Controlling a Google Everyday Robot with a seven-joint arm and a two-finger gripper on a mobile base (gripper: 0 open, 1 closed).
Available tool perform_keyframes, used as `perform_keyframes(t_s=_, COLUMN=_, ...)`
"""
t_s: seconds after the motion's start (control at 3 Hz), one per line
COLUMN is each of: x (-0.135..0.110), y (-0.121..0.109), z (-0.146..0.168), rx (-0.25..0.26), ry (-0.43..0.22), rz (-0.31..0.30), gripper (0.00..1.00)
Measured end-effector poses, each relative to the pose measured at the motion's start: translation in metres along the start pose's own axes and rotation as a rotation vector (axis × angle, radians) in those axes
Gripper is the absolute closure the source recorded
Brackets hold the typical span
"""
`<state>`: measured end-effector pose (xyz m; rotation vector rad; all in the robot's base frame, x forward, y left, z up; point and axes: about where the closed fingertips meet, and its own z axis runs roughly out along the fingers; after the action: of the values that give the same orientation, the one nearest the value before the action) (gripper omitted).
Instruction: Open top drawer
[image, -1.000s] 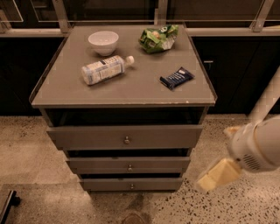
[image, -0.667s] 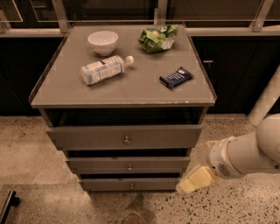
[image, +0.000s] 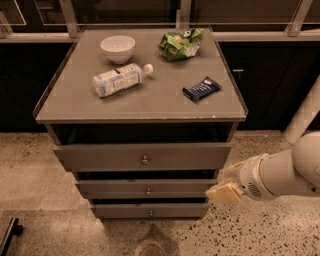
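The top drawer (image: 100, 156) is the widest grey front under the cabinet top, with a small round metal knob (image: 145, 160) at its centre. Its front stands closed up against the frame, with a dark gap above it. My gripper (image: 223, 191) is at the lower right, level with the middle drawer's right end, below and to the right of the knob. The white arm (image: 280, 172) comes in from the right edge.
On the cabinet top (image: 75, 107) lie a white bowl (image: 118, 48), a plastic bottle (image: 120, 79) on its side, a green snack bag (image: 181, 43) and a dark blue packet (image: 201, 89). Below are the middle drawer (image: 110, 189) and bottom drawer (image: 120, 210). Speckled floor (image: 30, 175) surrounds.
My gripper and arm have moved left, toward the drawer fronts, from the lower right. The drawers and the things on top have not moved.
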<state>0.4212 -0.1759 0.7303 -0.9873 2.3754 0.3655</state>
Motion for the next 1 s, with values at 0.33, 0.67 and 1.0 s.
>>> perform_keyframes(t_s=0.33, x=0.0000, y=0.0000, z=0.0000, rx=0.000, ry=0.000, rz=0.000, gripper=0.64)
perform_keyframes(t_s=0.67, x=0.0000, y=0.0000, z=0.0000, rx=0.000, ry=0.000, rz=0.000, gripper=0.88)
perform_keyframes(t_s=1.0, x=-0.0091, y=-0.0069, z=0.0076, rx=0.029, ry=-0.085, rz=-0.005, gripper=1.00)
